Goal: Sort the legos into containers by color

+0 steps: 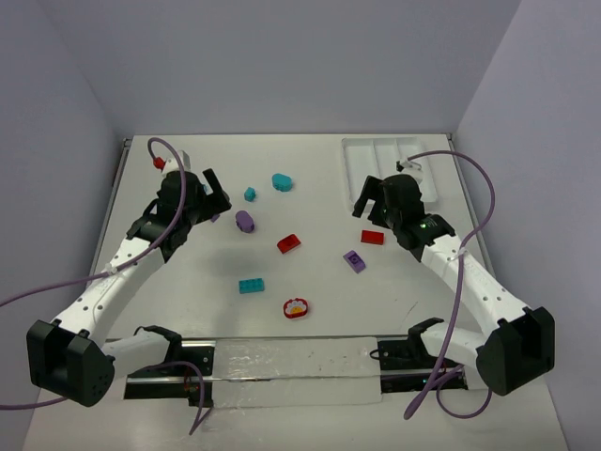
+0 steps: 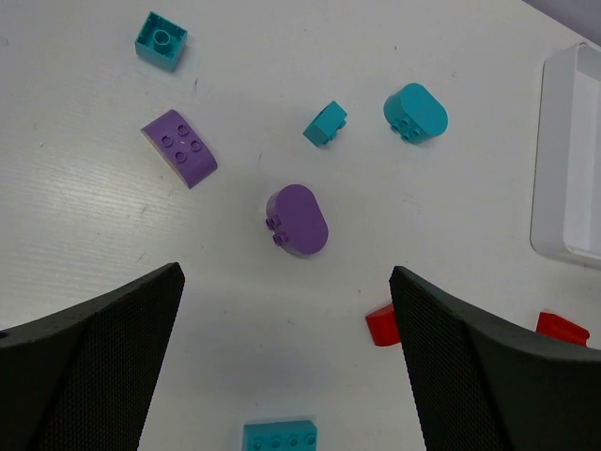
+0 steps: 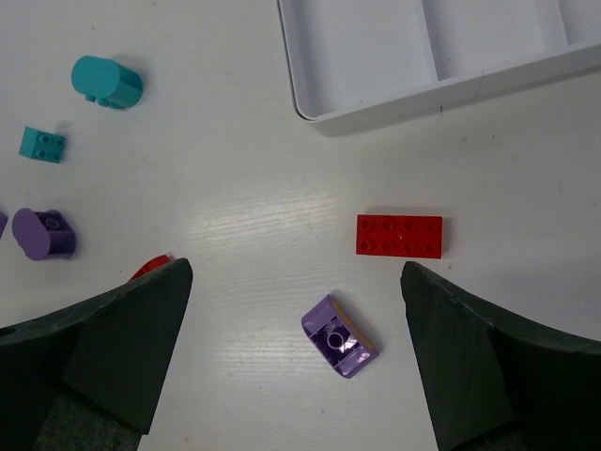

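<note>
Legos (image 1: pixel 245 221) are scattered loose on the table (image 1: pixel 188 310). The left gripper (image 2: pixel 286 376) has its jaws spread wide and isn't gripping anything. In its wrist view the purple rounded piece (image 2: pixel 299 220) lies just ahead of the gap, roughly centred. The small teal brick (image 2: pixel 325 124) and the teal rounded piece (image 2: pixel 415 113) are farther ahead. A red brick (image 2: pixel 380 326) peeks out from behind one finger (image 2: pixel 479 376), and a teal flat brick (image 2: pixel 280 437) shows low between the two. The right gripper (image 3: pixel 296 366) is wide open too, and empty. The purple brick (image 3: pixel 340 335) shows between its fingers, the red flat brick (image 3: pixel 399 235) is just ahead, and the white tray (image 3: pixel 394 56) is beyond that.
</note>
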Robot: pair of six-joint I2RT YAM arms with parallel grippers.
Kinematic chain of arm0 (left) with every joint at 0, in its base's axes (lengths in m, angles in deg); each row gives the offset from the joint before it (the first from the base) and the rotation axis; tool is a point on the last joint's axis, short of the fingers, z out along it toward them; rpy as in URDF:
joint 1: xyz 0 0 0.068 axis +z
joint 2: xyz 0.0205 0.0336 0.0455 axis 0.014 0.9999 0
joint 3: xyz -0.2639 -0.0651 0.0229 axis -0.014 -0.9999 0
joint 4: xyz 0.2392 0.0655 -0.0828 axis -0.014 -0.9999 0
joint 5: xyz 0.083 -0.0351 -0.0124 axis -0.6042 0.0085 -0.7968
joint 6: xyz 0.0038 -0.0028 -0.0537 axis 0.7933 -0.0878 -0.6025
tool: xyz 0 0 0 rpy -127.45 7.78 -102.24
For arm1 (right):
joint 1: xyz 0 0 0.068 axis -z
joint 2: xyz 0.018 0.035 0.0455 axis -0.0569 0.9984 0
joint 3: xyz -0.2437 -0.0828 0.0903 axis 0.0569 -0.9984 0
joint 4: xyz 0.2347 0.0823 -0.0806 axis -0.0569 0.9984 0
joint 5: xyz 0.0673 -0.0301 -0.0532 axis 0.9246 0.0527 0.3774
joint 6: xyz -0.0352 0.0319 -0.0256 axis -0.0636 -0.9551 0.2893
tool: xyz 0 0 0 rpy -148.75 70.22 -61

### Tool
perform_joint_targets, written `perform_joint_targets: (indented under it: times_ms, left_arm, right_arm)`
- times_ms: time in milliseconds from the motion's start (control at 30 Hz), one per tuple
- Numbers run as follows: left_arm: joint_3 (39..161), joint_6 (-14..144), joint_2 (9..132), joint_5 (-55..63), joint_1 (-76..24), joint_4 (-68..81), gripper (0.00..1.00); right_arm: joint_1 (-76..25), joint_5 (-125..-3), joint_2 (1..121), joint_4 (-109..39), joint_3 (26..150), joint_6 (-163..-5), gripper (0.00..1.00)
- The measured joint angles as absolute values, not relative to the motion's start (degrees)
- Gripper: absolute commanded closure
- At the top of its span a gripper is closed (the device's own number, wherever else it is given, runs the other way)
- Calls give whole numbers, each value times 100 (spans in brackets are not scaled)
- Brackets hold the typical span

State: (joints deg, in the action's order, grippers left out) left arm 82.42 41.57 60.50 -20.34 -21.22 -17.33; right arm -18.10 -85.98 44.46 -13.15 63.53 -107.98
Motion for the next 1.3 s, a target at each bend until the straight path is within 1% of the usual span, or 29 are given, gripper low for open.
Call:
perform_joint_targets:
  times_ms: [233, 500, 567, 667, 867, 933, 1100, 1300]
  left_arm:
    - [8244, 4141, 6047, -1980, -2122, -1724, 1]
    - [8444, 4203, 6099, -1725, -2122, -1920, 1]
    - [8443, 4207, 6098, -1690, -2122, -1933, 1]
    - [8443, 4207, 6085, -1607, -2122, -1933, 1]
    - [8443, 4164, 6104, -1416, -2122, -1928, 1]
    - [8443, 4154, 6145, -1351, -2122, -1928, 1]
    - [8443, 4151, 6287, -1241, -2122, -1928, 1]
    - [8443, 4151, 6311, -1212, -2122, -1920, 1]
  right_arm:
    - [-1801, -8753, 4309, -1312, 6238, -10907, 0]
    - [-1497, -8583, 3843, -1322, 5675, -11051, 0]
    - [-1480, -8515, 3845, -1318, 5624, -11055, 5]
    - [-1499, -8470, 3864, -1304, 5489, -11058, 7]
    - [-2165, -8569, 4452, -1174, 5331, -11009, 7]
    - [-2309, -8494, 4692, -1168, 5297, -10937, 4]
    - [-2361, -8191, 5479, -1180, 5295, -10649, 3]
    - [-2361, -7827, 5927, -1341, 5316, -10392, 3]
